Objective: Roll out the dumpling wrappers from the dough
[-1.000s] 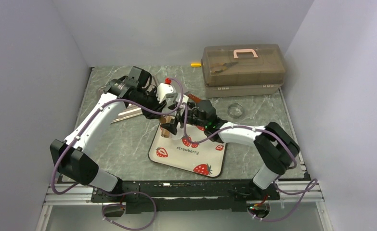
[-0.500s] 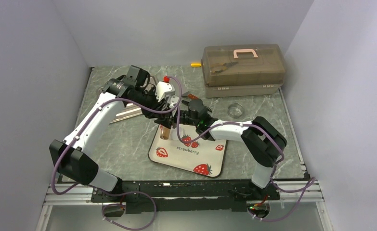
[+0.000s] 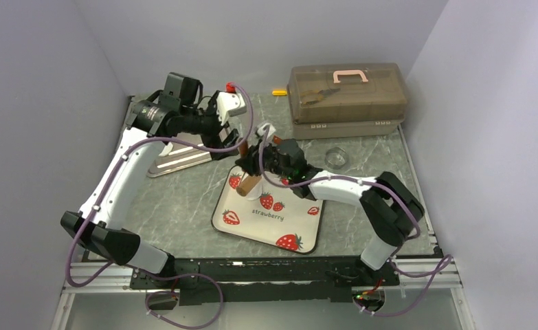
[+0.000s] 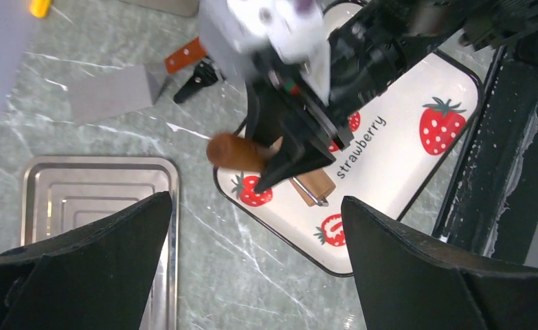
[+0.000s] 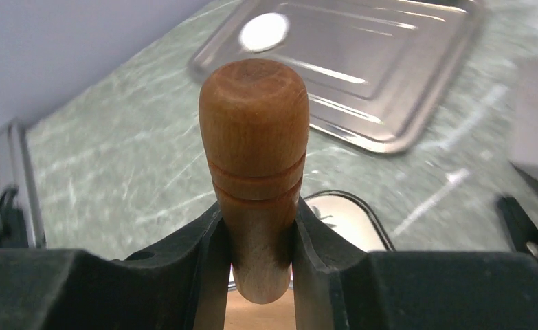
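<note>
The right pincer (image 5: 255, 242) is clamped on the thin neck of the rolling pin (image 5: 254, 124), just behind its round brown end. Holding it there leaves the rest of the pin free, so I think it can be laid down and pushed along.

From above, the rolling pin is tilted in the air over the far corner of the strawberry plate (image 3: 249, 230). It does not lie flat on anything yet. The plate sits in the middle of the bench (image 3: 176, 213), where both arms can reach it, so it looks like the place for rolling.

The left pincer (image 4: 253, 201) is wide apart and holds nothing. It hangs high above the plate and looks down on the other arm. I think it is up there to keep out of the way.

I think I can find the dough. A white lump shows on the plate, and no flat wrappers show anywhere. The right wrist view has a round white spot in the metal tray (image 3: 183, 159), which lies just left of the plate. It could be dough or only light shining on the metal; I cannot tell.

So the rolling has not begun, I think. First the pin must come down flat on the dough.
</note>
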Robot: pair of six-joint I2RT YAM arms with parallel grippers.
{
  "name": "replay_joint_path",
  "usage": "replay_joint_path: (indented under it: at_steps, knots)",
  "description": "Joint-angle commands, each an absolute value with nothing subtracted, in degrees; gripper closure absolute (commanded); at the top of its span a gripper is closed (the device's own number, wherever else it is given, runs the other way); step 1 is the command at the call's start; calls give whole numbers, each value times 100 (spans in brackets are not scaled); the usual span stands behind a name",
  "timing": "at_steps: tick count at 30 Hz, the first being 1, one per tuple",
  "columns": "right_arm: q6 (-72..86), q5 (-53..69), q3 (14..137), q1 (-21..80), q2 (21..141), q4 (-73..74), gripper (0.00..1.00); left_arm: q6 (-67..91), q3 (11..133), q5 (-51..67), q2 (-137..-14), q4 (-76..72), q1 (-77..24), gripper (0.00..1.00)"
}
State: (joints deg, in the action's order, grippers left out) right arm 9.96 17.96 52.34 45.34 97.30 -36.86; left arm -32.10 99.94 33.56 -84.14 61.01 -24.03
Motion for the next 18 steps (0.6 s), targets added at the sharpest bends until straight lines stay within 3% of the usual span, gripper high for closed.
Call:
replay_joint_path:
  at_steps: [1,7,18]
  knots:
    - [2906,-606,5911,4444,8821,-2528,100,-3138,10305,3187,-8250,6286,-2363,1]
    - [4545,-1922,6327,4459,8218,-1229,100,-2723,9593,3616,-8233,5766,-2413,1]
    - [5147,-1873,6420,4750,8038,-1370,100,-1999,9062,4379,-8494,4611,-2612,1]
